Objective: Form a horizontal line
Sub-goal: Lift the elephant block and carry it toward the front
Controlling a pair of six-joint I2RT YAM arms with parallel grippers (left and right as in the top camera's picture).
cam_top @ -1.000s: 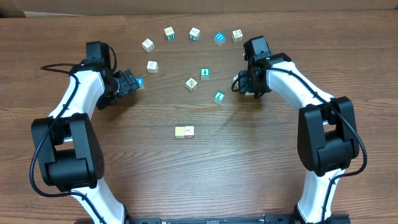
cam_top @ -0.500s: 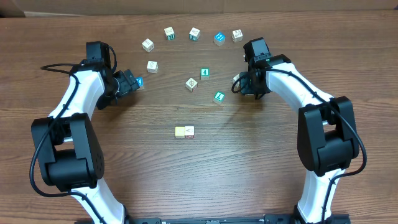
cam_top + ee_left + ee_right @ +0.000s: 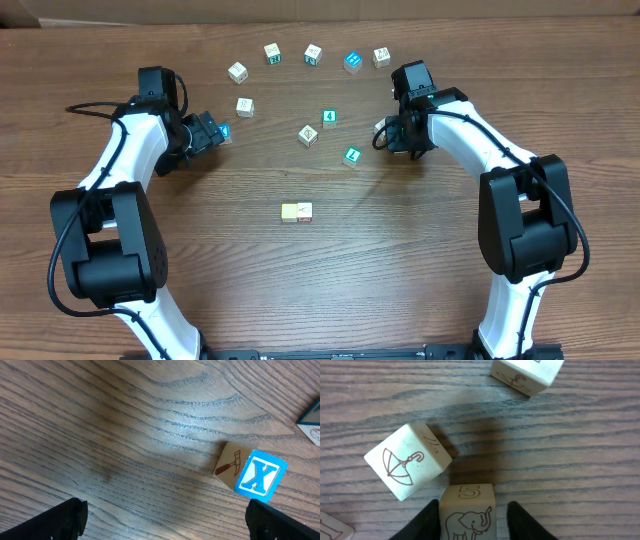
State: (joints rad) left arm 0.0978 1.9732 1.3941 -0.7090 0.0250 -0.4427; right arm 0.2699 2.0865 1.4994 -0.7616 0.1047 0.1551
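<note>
The horizontal line (image 3: 297, 211) is a short row at table centre: a pale yellow cube touching a whitish cube. My right gripper (image 3: 393, 133) is closing at the back right. In the right wrist view its fingers (image 3: 429, 521) straddle a whitish cube with a "5" and an elephant (image 3: 467, 510); the left finger touches it and the right finger stands a little off. My left gripper (image 3: 205, 132) is open wide and empty at the back left. A blue X cube (image 3: 260, 475) lies just ahead of its right finger (image 3: 280, 522).
Loose cubes arc across the back: whitish ones (image 3: 237, 71), (image 3: 271, 52), (image 3: 313, 54), (image 3: 381, 56), (image 3: 245, 105), (image 3: 308, 134), a blue one (image 3: 352, 62), teal ones (image 3: 329, 118), (image 3: 352, 155). An umbrella cube (image 3: 407, 466) lies close to the elephant cube.
My right gripper has closed a little over the elephant cube. The left arm and the cubes have not moved.
</note>
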